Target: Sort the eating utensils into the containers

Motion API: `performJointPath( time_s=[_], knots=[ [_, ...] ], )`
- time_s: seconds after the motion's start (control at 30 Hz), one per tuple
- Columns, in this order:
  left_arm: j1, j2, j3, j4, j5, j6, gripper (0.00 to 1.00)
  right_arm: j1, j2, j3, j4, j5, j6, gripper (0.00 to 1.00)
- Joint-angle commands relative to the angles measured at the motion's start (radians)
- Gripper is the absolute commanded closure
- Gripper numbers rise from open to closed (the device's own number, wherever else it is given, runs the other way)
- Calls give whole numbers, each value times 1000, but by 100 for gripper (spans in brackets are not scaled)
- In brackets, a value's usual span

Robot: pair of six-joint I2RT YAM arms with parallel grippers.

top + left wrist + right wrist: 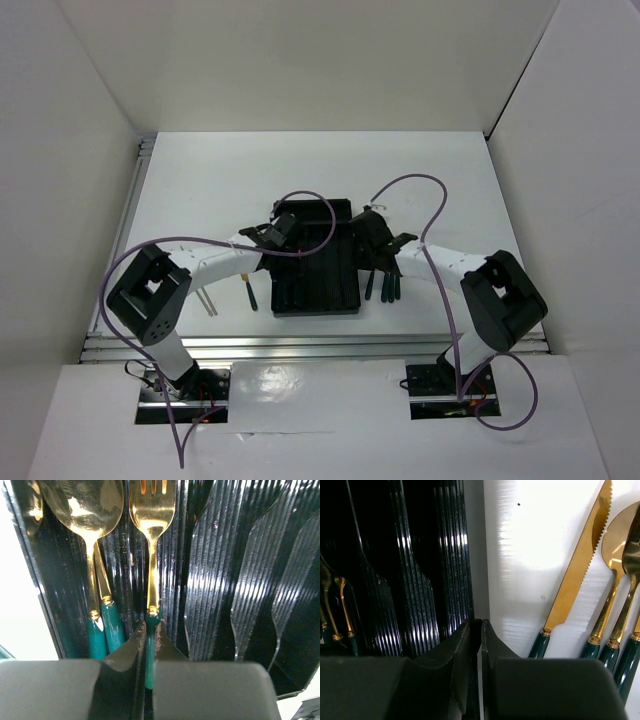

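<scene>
Where the left gripper sits: low inside the cutlery tray, over its left-hand compartments.
Left gripper, opening: fingers set to a slit, pinched on the green handle of a fork.
Fork: lengthwise in the 2nd compartment from the tray's left wall, gold tines pointing away from the wrist camera.
Right gripper: fingers all but touching, closed on the tray's right rim, where black plastic meets the white table.
Tray, leftmost compartment: spoons, at least 2, overlapping, their green handles side by side just left of the fork's.
Tray, compartments to the right: ribbed, glossy black floors.
Table, right of tray: knife, serrated, near the rim; loose spoon next to it; more green handles beyond, cut by the frame edge.
Table, left of tray: 1 dark-handled utensil, kind not readable; chopsticks further left.
In the way: purple cable looping across the tray's far end in the top view; both grippers cover parts of its sides.
</scene>
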Motion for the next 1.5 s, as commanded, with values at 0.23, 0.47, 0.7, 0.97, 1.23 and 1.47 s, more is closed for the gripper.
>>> performJointPath(
  time_s=[0.23, 0.47, 0.7, 0.97, 1.23, 1.47],
  knots=[
    [-5, 47, 19, -12, 25, 93, 100, 63, 24, 34, -39, 31, 112, 92],
    [-5, 69, 48, -52, 25, 104, 100, 81, 46, 63, -58, 41, 142, 95],
    [-5, 57, 85, -116, -15, 125, 76, 81, 46, 63, -67, 50, 142, 95],
    [-5, -14, 178, -184, -59, 156, 56, 81, 66, 83, -67, 50, 133, 96],
    [40, -190, 233, -280, -79, 204, 45, 81, 66, 92, -67, 50, 115, 97],
    [285, -374, 2, -253, -45, 172, 45, 90, 66, 93, -67, 41, 81, 97]
  ],
)
